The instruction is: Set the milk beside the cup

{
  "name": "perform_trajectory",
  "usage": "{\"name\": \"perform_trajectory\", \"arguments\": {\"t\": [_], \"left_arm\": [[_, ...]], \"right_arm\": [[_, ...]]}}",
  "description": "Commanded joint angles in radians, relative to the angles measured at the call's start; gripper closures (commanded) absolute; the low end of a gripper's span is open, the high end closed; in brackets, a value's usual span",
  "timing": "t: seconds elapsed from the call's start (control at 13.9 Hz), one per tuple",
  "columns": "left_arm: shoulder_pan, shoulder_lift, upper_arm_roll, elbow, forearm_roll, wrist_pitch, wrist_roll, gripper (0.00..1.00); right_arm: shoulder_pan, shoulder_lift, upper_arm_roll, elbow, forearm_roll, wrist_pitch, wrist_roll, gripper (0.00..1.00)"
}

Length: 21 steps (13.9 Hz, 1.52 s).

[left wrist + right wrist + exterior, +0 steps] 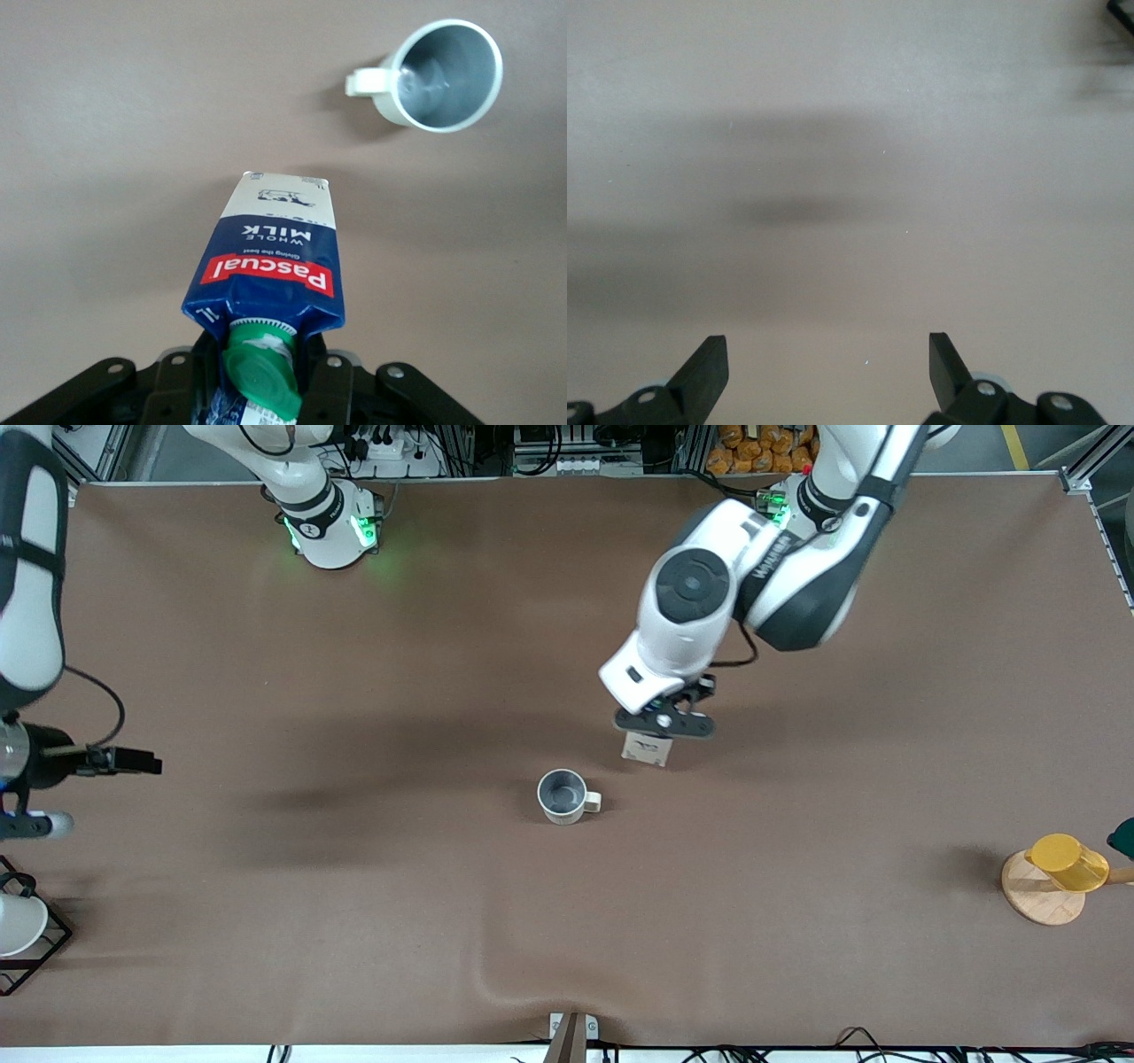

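Observation:
My left gripper [663, 724] is shut on the top of the milk [646, 749], a dark blue carton with a green cap. In the left wrist view the gripper [259, 359] clamps the gable beside the cap, and the milk [270, 261] hangs slightly tilted with its base well clear of the table. The cup [563, 795], an off-white mug with a grey interior, stands upright about one mug width away, nearer to the front camera and toward the right arm's end; it also shows in the left wrist view [443, 75]. My right gripper [828, 354] is open and empty over bare table; the right arm [31, 646] is moving at its end.
A yellow cup [1067, 862] lies on a wooden disc [1036, 899] at the left arm's end. A white cup [16, 923] sits in a black wire rack [44, 948] at the right arm's end. The brown cloth has a ripple [496, 974] near the front edge.

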Motion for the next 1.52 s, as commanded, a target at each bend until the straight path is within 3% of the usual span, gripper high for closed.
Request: {"name": "perform_trajectory", "arguments": {"t": [0.0,0.29,0.58,0.87,1.44], "left_arm": [[-0.086,0.022,0.01,0.039,-0.005,-0.021,-0.119,0.66],[-0.142,0.065,0.01,0.092,-0.024,-0.026,-0.238,0.66],[-0.154,0.201,0.019,0.247,-0.025,-0.025,-0.263,0.66],[-0.149,0.258,0.016,0.281,-0.025,-0.012,-0.255,0.66],[-0.142,0.317,0.016,0.318,-0.027,0.047,-0.229,0.66]], "right_arm": [[-0.011,-0.188,0.014,-0.27,-0.018,0.142,0.017,0.0],[-0.01,-0.285,0.014,-0.329,-0.019,0.132,0.087,0.0],[-0.007,-0.299,0.016,-0.349,-0.019,0.132,0.103,0.0],[-0.002,-0.316,0.019,-0.372,-0.018,0.144,0.103,0.0],[0.051,-0.225,0.025,-0.09,-0.036,-0.009,0.12,0.0]]}}
